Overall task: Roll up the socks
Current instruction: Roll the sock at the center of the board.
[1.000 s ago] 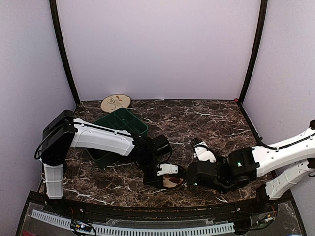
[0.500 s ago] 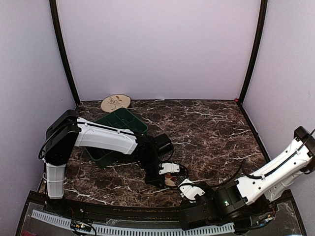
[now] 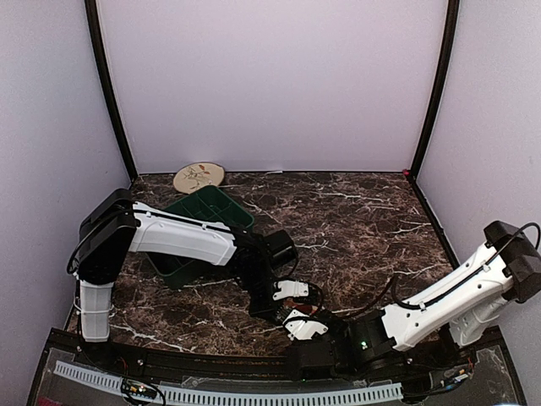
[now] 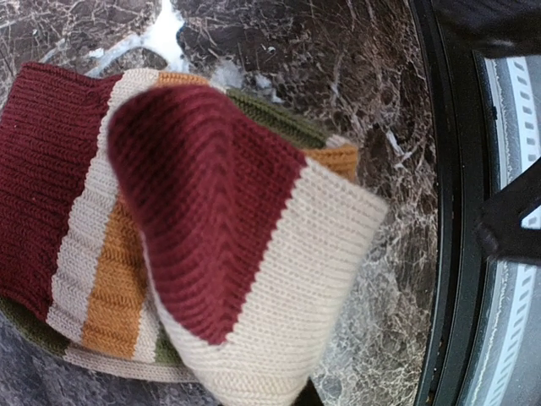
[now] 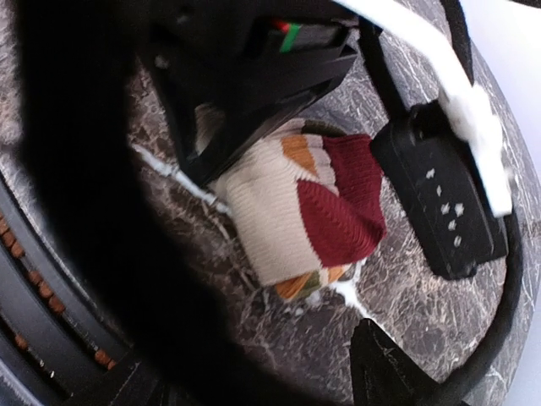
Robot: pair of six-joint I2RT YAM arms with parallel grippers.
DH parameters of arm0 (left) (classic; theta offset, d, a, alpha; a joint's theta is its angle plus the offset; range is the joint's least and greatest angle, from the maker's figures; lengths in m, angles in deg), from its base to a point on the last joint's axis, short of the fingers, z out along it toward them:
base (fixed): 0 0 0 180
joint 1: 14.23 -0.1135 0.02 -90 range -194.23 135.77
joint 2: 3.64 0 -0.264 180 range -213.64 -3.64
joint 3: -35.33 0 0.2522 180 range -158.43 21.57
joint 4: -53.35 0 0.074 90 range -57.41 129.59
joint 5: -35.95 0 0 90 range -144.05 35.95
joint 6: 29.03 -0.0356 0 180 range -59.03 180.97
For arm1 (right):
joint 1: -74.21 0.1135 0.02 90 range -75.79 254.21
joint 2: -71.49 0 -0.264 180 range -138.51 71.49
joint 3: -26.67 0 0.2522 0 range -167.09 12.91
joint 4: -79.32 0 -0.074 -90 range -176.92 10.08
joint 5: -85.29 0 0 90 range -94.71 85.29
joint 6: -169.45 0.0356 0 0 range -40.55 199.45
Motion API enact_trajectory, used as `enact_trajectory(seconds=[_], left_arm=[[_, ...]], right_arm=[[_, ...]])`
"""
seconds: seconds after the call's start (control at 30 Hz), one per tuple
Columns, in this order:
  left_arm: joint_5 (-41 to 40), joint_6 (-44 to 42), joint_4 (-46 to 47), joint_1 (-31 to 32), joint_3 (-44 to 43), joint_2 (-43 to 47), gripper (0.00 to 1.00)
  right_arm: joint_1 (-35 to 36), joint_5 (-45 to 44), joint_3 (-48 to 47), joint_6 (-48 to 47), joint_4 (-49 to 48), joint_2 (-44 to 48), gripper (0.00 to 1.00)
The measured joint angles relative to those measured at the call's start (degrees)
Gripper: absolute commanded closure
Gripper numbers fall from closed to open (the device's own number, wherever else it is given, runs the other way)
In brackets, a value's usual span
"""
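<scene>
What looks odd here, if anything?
Only the striped sock: it lies bunched and half folded close to the near edge of the table, its dark red end flopped slantwise over the cream and orange stripes rather than rolled tight. Nothing looks spilled or torn.

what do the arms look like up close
left arm and right arm both have white shells over black joints, with thin black cables looping alongside; the right one shows a small green light near its wrist

sock [image 4: 211, 228] dk red, cream, orange, olive stripes, table [image 3: 363, 211] brown marbled
</scene>
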Motion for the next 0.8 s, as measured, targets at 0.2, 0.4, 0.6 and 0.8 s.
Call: enact_trajectory(seconds=[0.2,0.4,0.6,0.8], left_arm=[[0.37,0.02,-0.04,-0.15,0.0,-0.07,1.0],[0.87,0.04,-0.04,-0.33,0.0,-0.13,1.0],[1.18,0.11,-0.09,-0.37,0.0,-0.17,1.0],[1.64,0.31,-0.28,-0.61,0.0,-0.22,1.0]], right_arm=[[-3.19,0.07,1.18,-5.75,-3.91,-0.26,0.31],[-5.31,0.83,2.36,-9.62,-6.82,-0.26,0.31],[-7.37,2.1,3.98,-13.0,-9.94,-0.26,0.31],[-9.01,3.5,4.94,-15.78,-12.04,-0.26,0.31]])
